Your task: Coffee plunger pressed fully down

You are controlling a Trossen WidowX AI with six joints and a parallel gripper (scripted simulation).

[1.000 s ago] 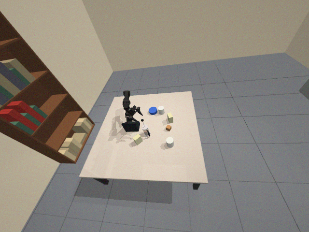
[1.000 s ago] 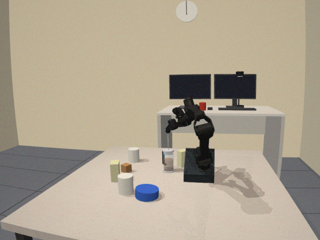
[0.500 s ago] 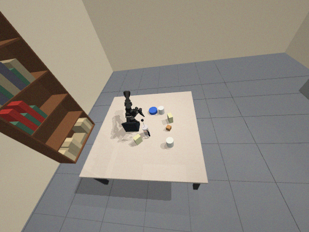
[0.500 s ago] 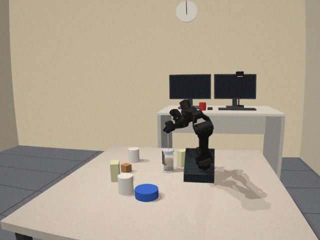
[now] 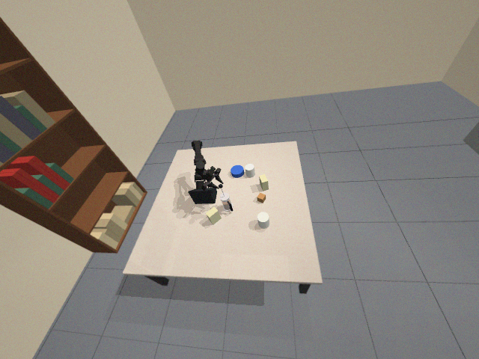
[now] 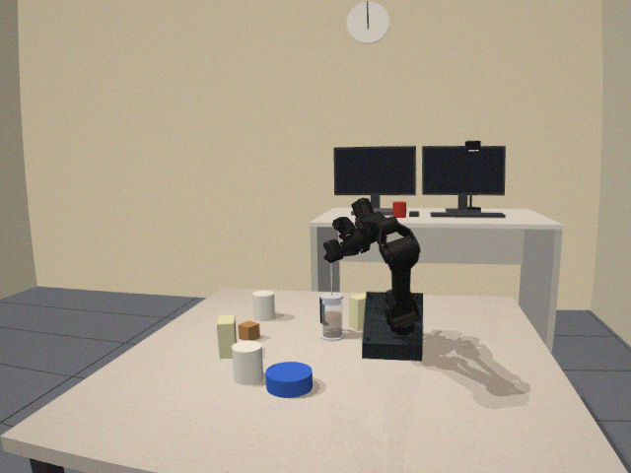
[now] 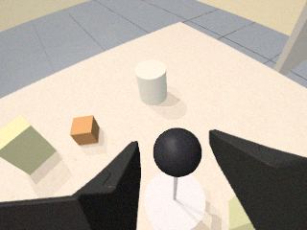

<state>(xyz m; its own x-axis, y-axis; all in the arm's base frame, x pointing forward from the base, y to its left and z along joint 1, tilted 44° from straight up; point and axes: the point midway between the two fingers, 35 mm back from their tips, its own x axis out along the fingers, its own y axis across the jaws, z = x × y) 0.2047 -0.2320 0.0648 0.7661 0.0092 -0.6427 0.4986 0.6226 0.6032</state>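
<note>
Roughly mid-approach, grasp step: plunger not pressed yet. In the wrist view, left to right: pale green block (image 7: pixel 21 149) at the far left edge, orange cube (image 7: pixel 84 129) next, then the left finger (image 7: pixel 120 177), the black plunger knob (image 7: pixel 177 150) in the middle, and the right finger (image 7: pixel 254 172). White cylinder (image 7: pixel 151 81) sat farther off, beyond the knob.

The end effector (image 6: pixel 332 254) stood about half parted, one finger either side of the knob, a gap showing on each side, so it was grasping nothing. The rod (image 6: pixel 331 277) was fully extended above the coffee press (image 6: pixel 331 317), which stood upright on the worktop (image 6: pixel 356 417) just beside the arm base (image 6: pixel 392 336), brown coffee in the lower part of the glass. Another pale block (image 6: pixel 357 310) stood close behind the press.

Judged next move: pinch the fingers onto the knob, centred, then push straight down along the rod. Any sideways load would likely tip or slide the light press, so the descent should stay vertical, then release at the bottom.
</note>
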